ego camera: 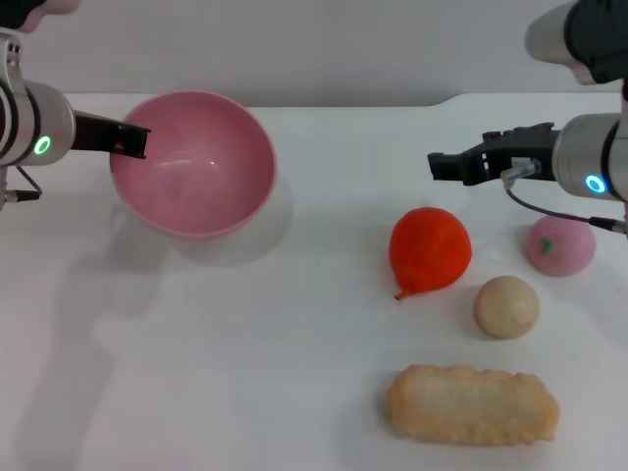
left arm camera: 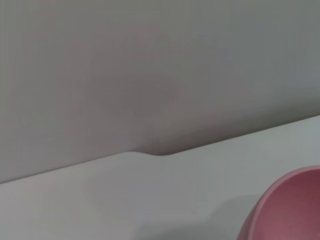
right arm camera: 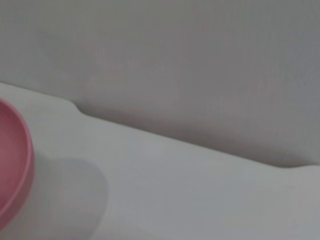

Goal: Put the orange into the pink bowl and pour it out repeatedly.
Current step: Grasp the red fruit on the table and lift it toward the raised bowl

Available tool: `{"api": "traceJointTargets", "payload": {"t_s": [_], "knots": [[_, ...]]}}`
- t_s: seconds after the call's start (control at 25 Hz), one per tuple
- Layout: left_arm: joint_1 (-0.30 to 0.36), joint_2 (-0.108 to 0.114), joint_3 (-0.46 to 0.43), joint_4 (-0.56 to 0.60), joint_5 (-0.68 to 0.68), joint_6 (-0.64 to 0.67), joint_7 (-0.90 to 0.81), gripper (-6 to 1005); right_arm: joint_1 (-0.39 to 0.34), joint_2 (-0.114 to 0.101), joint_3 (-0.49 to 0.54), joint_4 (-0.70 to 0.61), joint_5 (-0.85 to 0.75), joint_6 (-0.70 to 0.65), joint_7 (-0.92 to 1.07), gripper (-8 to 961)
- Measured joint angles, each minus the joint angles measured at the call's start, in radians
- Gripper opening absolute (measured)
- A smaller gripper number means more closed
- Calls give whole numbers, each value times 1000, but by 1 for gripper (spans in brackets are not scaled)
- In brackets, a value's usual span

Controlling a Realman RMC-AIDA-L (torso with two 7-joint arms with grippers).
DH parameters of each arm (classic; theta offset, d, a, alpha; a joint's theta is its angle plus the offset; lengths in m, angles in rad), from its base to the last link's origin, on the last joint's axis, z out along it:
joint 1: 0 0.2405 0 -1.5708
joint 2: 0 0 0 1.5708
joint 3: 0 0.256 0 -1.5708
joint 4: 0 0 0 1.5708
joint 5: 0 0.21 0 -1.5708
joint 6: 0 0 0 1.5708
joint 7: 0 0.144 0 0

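While the left end effector [ego camera: 132, 140] stays out of the picking, it is clamped on the near-side rim of the pink bowl [ego camera: 192, 163], holding it tilted with its mouth toward the middle of the surface [ego camera: 245, 373]; the bowl is empty. Right of that bowl, well apart from it, the orange [ego camera: 430, 249] lies on the surface, below and slightly left of the right end effector [ego camera: 439, 163], which hovers above it; whether its fingers are apart or together I cannot tell. Just right of the orange sit a beige ball [ego camera: 559, 245] and a pink ball, and below it a breaded piece [ego camera: 472, 404]. The pour looks finished, so the refill comes next: the right end effector should descend onto the orange, grip it, then carry it leftward into the bowl.
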Motion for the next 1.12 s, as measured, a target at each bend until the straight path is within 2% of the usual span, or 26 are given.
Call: {"api": "traceJointTargets", "payload": {"t_s": [0.28,0.56,1.12], "knots": [[-11,1,-7,-10,0,6,14,50,59,2,-6,96,3,43,34,666],[-16,0,-8,-25,0,8,14,50,96,3,-29,215,65,25,43,663],[-24,0,-8,-30,-5,1,25,48,94,3,-43,239,70,13,62,657]]}}
